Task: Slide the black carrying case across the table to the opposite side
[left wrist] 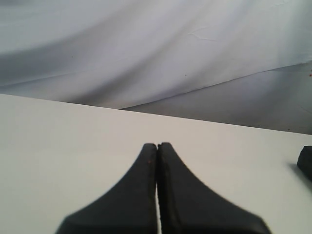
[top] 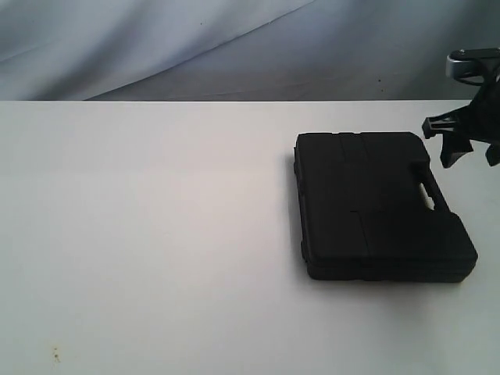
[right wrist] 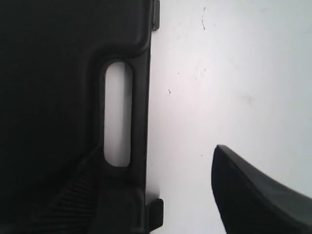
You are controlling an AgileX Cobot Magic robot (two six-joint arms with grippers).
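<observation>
Where the exterior view takes in the whole scene, the entries read as follows.

Item 1: white table (top: 156,234), filling most of the frame, with a few small specks (top: 55,355) at lower left.

Item 2: matte black case (top: 383,207), lying flat and closed in the right half of the frame, its handle side turned toward the right edge. The right wrist view shows its cut-out handle slot (right wrist: 118,112) with white tabletop visible through it, and two small latches (right wrist: 155,214) projecting from the same edge.

Item 3: right gripper (top: 469,150), at the upper right edge of the frame, just beside the case's far right corner. Its jaws are spread wide. One ribbed finger (right wrist: 73,200) sits over the lid and the other finger (right wrist: 253,195) over bare table, with the handle edge between them. Contact with the lid cannot be told.

Item 4: left gripper (left wrist: 157,145), fingertips pressed together on nothing, above bare table. A corner of the case shows at the right edge of its view.

Item 5: pale creased cloth backdrop (top: 195,39), behind the table's far edge.
</observation>
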